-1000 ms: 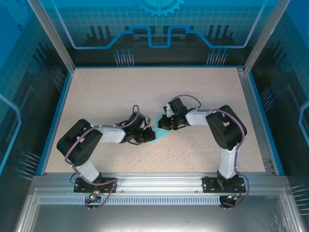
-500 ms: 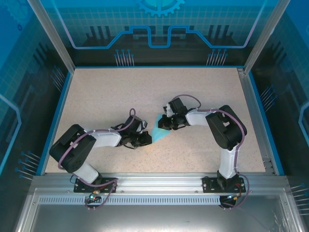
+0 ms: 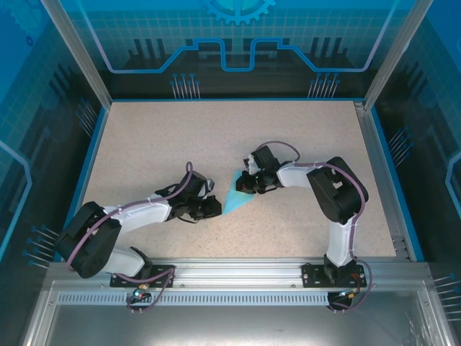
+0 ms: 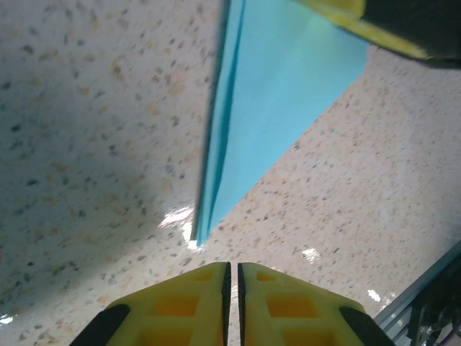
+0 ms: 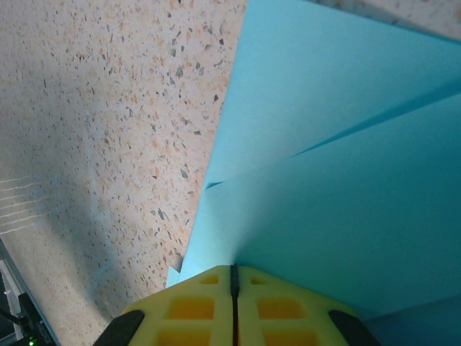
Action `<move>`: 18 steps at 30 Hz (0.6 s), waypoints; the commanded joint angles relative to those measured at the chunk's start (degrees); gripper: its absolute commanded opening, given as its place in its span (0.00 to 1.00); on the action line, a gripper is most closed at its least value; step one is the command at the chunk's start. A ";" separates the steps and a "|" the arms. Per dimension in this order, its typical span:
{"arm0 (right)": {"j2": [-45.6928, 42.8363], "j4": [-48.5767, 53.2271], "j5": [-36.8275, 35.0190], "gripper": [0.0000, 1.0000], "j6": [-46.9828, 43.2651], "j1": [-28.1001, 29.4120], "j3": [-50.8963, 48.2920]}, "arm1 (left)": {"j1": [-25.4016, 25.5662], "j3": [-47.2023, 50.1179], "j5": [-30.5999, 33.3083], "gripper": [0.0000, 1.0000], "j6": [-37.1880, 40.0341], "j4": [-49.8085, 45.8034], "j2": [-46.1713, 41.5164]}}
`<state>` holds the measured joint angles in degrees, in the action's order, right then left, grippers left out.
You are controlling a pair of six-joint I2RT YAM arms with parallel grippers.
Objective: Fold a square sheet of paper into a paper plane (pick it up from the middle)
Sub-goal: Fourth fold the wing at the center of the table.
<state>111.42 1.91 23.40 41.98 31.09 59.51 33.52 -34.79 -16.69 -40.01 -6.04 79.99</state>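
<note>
On the speckled beige table (image 3: pixel 144 137), inside blue panel walls (image 3: pixel 29 108), I see my left gripper (image 3: pixel 214 207) slightly open and empty, left of centre. The paper plane (image 3: pixel 234 199) lies at centre, and the right gripper (image 3: pixel 244 186) pinches its upper end.

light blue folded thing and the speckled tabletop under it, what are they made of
The light-blue folded pointed sheet looks like thin matte paper: sharp creases, crisp layered edges. The beige speckled tabletop looks like hard, smooth stone-look laminate or composite, slightly glossy judging by the glints; which, I can't tell.
</note>
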 commanded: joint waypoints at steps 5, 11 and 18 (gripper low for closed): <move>0.85 6.25 -4.23 0.08 0.14 -1.47 -0.60 | -0.86 -6.23 -2.83 0.15 -0.82 4.55 5.27; 0.56 5.28 -3.50 0.08 0.81 -1.73 -0.58 | -0.95 -9.14 -4.42 0.14 -1.48 8.61 12.30; 0.56 4.76 -2.10 0.09 1.00 -1.82 0.34 | -1.46 -10.22 -3.77 0.13 -1.96 11.31 19.04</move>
<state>111.35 2.20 23.68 42.61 30.55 59.59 32.67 -43.72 -19.59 -40.91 3.53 97.21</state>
